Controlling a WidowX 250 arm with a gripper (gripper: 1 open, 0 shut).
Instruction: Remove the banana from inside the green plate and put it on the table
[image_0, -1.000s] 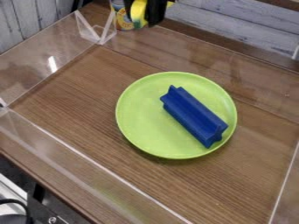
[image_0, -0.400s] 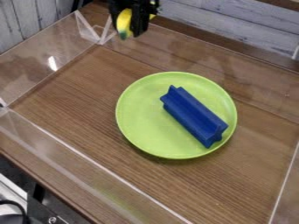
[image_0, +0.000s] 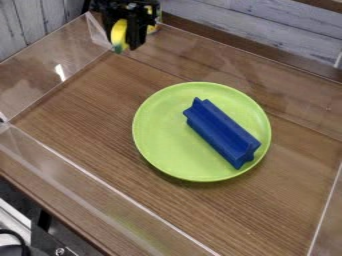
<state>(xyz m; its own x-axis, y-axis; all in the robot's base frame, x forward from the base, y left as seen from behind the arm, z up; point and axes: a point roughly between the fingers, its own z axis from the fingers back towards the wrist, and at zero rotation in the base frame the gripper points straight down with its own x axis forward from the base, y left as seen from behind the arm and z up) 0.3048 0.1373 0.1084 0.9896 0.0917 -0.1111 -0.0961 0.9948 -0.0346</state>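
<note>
Brown wood grain runs across the table under me, fenced by clear acrylic walls, with pale planks behind the far edge. My pincer hangs near the back left corner, pointing straight down, its dark fingers pressed against the banana, which I am pinching above the wood; I cannot tell whether its lower end touches the surface. It is a small yellow piece, mostly hidden by my fingers, well apart from the green plate. That plate lies flat near the middle of the table, round and lime coloured with a shallow rim. On it rests a blue ridged block, lying at a slant from the plate's centre toward its right edge, and its lower right end reaches the rim.
</note>
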